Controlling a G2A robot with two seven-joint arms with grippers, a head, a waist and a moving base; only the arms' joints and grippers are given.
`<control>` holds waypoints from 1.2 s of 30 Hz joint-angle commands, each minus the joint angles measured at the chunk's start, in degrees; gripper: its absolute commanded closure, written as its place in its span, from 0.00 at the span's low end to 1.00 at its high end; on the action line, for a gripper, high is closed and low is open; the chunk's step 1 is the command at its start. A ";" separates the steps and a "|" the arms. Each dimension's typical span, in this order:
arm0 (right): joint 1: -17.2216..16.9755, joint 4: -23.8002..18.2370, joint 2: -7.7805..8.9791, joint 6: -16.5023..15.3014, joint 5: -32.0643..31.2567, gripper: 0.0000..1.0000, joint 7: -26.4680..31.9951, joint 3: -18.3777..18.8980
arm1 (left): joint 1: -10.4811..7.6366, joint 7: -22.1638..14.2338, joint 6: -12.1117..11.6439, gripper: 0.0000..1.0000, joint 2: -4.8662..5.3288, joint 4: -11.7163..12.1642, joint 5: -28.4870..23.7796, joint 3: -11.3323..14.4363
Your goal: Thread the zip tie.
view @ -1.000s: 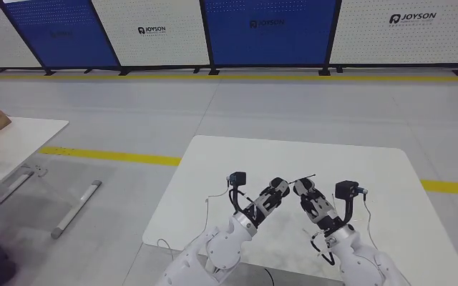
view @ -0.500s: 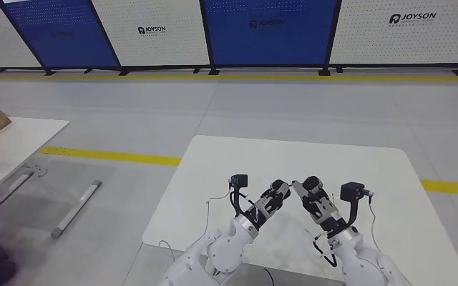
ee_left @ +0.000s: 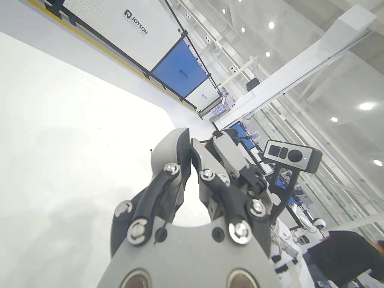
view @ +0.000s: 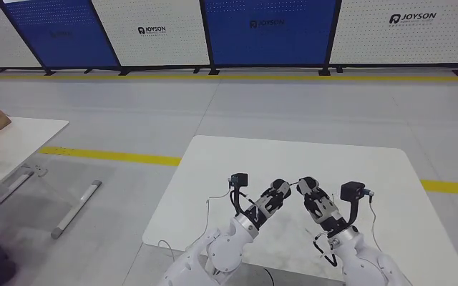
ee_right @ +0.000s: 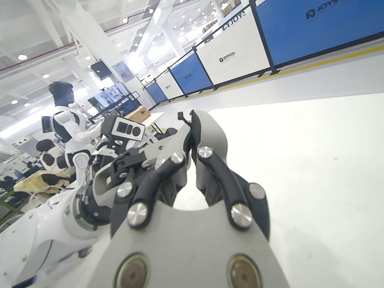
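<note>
Right wrist view catches zip tie [ee_right: 181, 116] tip pinched in right end effector [ee_right: 192, 128].

Smooth, matt white on the table [view: 358, 161]. On the left gripper [ee_left: 190, 139], pale grey finger shells, matt and plastic-looking; black links with a dull satin sheen; bright polished metal pins [ee_left: 169, 168] at the joints; dark, ribbed, rubbery-looking pads [ee_left: 182, 154] on the inner faces. Much the same on the right gripper [ee_right: 192, 121], with brass-toned round inserts [ee_right: 132, 272] set in the matt grey base. Pinched at its tips, a thin black zip tie [ee_right: 181, 116], plastic by the look and slightly glossy. Beyond the table, a smooth grey floor [view: 143, 114] with a soft sheen, and perforated blue and white panels [view: 272, 28] in black frames.
</note>
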 commanded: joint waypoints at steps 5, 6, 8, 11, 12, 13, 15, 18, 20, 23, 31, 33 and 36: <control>0.52 0.28 -0.02 0.24 -0.49 1.00 0.81 -0.45 | 0.12 -0.15 -0.36 1.00 0.04 -0.27 0.13 -0.08; 0.57 0.30 -0.02 0.24 -0.48 1.00 0.89 -0.49 | 0.13 -0.16 -0.41 1.00 0.04 -0.26 0.14 -0.10; 0.66 0.38 -0.01 0.20 -0.51 1.00 1.15 -0.54 | 0.12 -0.22 -0.56 1.00 0.05 -0.26 0.15 -0.10; 0.85 0.57 0.00 0.08 -0.33 1.00 1.56 -0.61 | 0.09 -0.40 -0.91 1.00 0.06 -0.24 0.26 -0.07; 0.90 0.62 0.00 -0.06 -0.13 1.00 1.71 -0.65 | 0.10 -0.45 -0.97 1.00 0.06 -0.26 0.29 -0.04; 0.98 0.74 0.00 -0.32 0.35 1.00 1.95 -0.67 | 0.11 -0.51 -1.03 1.00 0.06 -0.28 0.33 0.00; 1.11 0.92 0.01 -0.59 0.90 1.00 2.18 -0.58 | 0.10 -0.65 -1.16 1.00 0.07 -0.37 0.50 0.10; 1.14 0.87 0.04 -1.05 1.58 1.00 2.25 -0.40 | 0.22 -1.49 -1.61 1.00 0.11 -0.69 -0.04 0.17; 0.89 0.59 0.11 -1.59 2.17 1.00 2.32 -0.08 | 0.36 -1.24 -1.42 1.00 0.14 -0.90 0.13 0.01; 0.67 0.38 0.19 -1.92 2.59 1.00 2.42 0.36 | 0.32 -0.48 -0.64 1.00 0.09 -0.85 0.12 -0.15; 0.53 0.65 0.25 -1.37 2.77 1.00 2.02 0.76 | 0.11 0.27 -0.35 0.13 -0.04 -0.45 -0.26 -0.02; 0.56 0.79 0.25 -0.95 2.47 1.00 1.67 0.83 | 0.15 0.49 -0.51 0.16 -0.05 -0.50 -0.51 -0.15; 0.59 1.03 0.23 -0.45 2.26 1.00 1.22 0.93 | 0.34 0.70 -0.74 0.28 -0.02 -0.65 -0.69 -0.40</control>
